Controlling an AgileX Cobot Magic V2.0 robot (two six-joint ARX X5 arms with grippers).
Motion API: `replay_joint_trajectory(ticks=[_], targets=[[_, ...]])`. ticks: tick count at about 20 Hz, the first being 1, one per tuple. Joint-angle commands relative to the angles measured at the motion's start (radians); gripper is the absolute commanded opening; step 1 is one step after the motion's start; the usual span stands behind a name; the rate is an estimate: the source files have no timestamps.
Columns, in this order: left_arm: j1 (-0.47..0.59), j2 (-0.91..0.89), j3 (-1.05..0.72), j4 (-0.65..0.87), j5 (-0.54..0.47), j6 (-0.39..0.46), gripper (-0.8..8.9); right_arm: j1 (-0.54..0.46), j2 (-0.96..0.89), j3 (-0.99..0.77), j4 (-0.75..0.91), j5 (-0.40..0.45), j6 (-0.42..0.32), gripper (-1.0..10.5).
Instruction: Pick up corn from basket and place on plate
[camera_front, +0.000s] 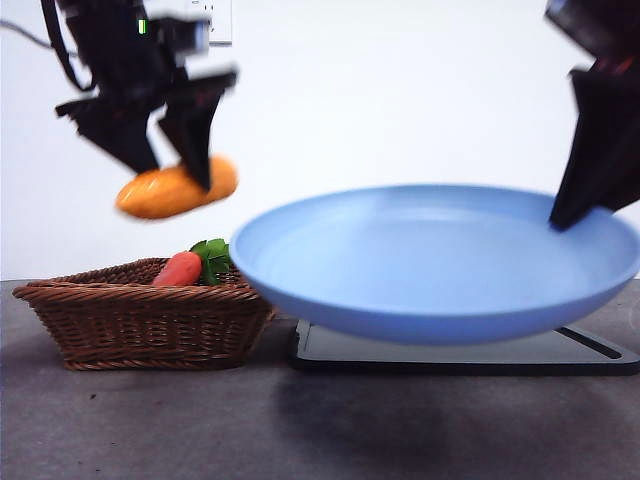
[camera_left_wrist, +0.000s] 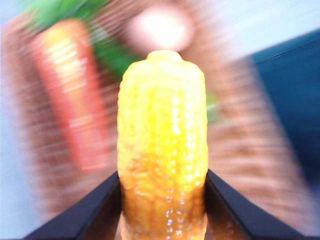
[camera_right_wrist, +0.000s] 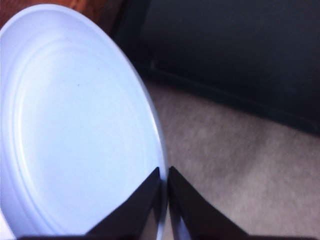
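A lab-like test bench: bare grey table (camera_front: 150, 430), plain white wall (camera_front: 400, 100), toy food.

Open air is lying between the basket (camera_front: 140, 318) and the corn (camera_front: 176, 192), which the left pincer (camera_front: 165, 140) is carrying clear above the basket's rim. To one side, the plate (camera_front: 430, 270) is hanging tilted off the table (camera_front: 300, 430), pinched at its rim by the right pincer (camera_front: 575, 215); its near edge is crowding in beside the basket. The plate's hollow is lying open from above. Beneath it the black tray (camera_front: 450, 352) is occupying the table, leaving a clear gap under the plate.
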Motion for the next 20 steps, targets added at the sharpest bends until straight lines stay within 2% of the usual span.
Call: replay_joint_trajectory(ticks=[1, 4, 5, 8, 11, 16, 20], targets=[[-0.029, -0.022, 0.020, 0.006, 0.125, -0.068, 1.66, 0.003, 0.060, 0.019, 0.052, -0.015, 0.038, 0.0], [-0.081, -0.031, 0.020, 0.017, 0.294, -0.098, 1.66, -0.003, 0.117, 0.019, 0.118, -0.040, 0.062, 0.0], [-0.113, -0.021, 0.020, 0.020, 0.315, -0.098, 1.66, -0.011, 0.138, 0.019, 0.150, -0.063, 0.083, 0.0], [-0.218, 0.026, 0.020, 0.019, 0.313, -0.084, 1.66, -0.035, 0.167, 0.024, 0.196, -0.089, 0.114, 0.0], [-0.294, 0.088, 0.020, 0.033, 0.307, -0.051, 1.66, -0.071, 0.170, 0.035, 0.193, -0.122, 0.114, 0.0], [-0.352, 0.173, 0.020, 0.041, 0.304, -0.011, 1.71, -0.084, 0.170, 0.041, 0.174, -0.140, 0.113, 0.0], [-0.361, 0.184, 0.020, 0.039, 0.304, -0.010, 3.45, -0.084, 0.170, 0.041, 0.173, -0.162, 0.110, 0.0]])
